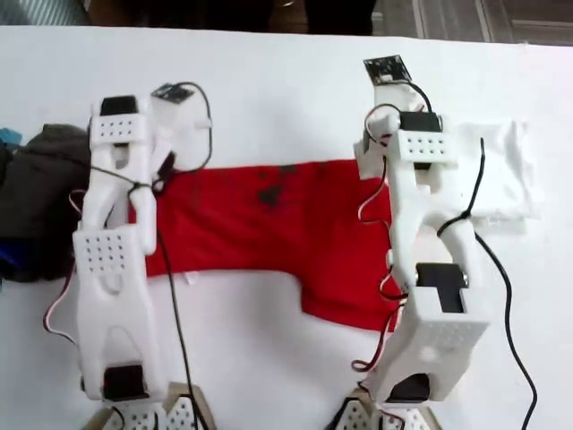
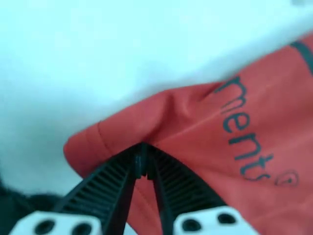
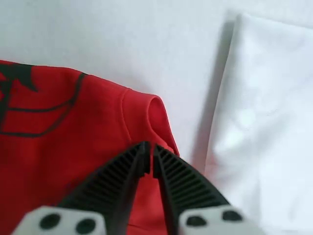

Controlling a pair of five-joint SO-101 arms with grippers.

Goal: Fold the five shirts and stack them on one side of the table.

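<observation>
Risks first, from the left. Beside the dark pile of shirts (image 1: 40, 202) at the left edge of the table (image 1: 269, 72): could snag or drag that heap if swung outward with the held corner. Across the red shirt (image 1: 269, 224), spread flat between the two arms: could skew into a crooked fold if lifted unevenly, or bunch in the middle if drawn together. At the right, just beside the folded white shirt (image 1: 506, 175): could catch its near edge and spoil the fold, being so close. At either pinch, only a thin ridge of cloth taken, so likely to slip out under a sharp pull.

Grips next. Left gripper (image 2: 143, 164): pressed together, tips almost meeting, nipping a raised pleat at the red shirt's left edge, with bare table just beyond. Right gripper (image 3: 149, 156): likewise closed to a sliver, pinching a rolled fold at the right edge of the red shirt, with the white shirt near but apart from the tips. Judged as the start of a fold on the red shirt, with most of the stacking not yet done.
</observation>
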